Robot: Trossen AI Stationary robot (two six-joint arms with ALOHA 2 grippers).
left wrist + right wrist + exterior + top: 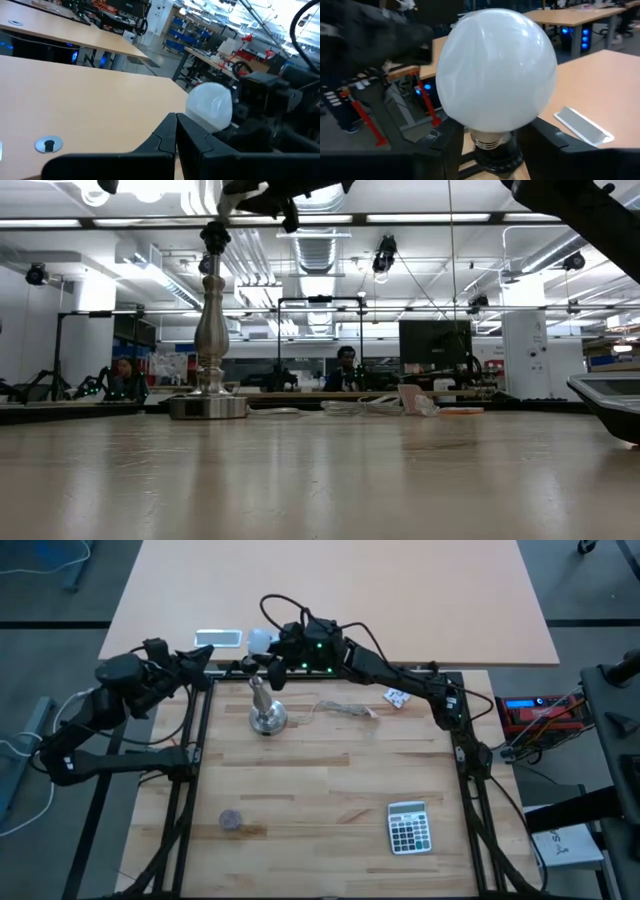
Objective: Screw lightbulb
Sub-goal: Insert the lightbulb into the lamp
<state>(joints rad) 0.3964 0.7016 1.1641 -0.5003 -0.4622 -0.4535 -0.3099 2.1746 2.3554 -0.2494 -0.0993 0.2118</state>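
The lightbulb (pixel 262 640), a white frosted globe, is held upright above the silver lamp stand (pixel 267 712) at the table's far left. Its grey screw base (pixel 487 142) is above the stand's black socket (pixel 495 161), with some threads showing. My right gripper (pixel 492 145) reaches in level from the right and is shut on the bulb (pixel 495 70). My left gripper (pixel 208 655) hangs shut just left of the bulb (pixel 210 107), holding nothing. In the low view the stand (pixel 208 330) rises to the picture's top. My right gripper pinches the bulb's lower taper (pixel 462 125), just above the screw base, between its two fingers (pixel 545 142), one on each side. The fingers come in level from the table's right. The bulb is held upright with its base out of the socket.
The stand's thin cable (pixel 345 710) trails right toward a white paper scrap (pixel 397 697). A calculator (pixel 409 827) lies near right and a small dark round thing (pixel 231 820) near left. A flat silver device (pixel 218 638) lies on the far table.
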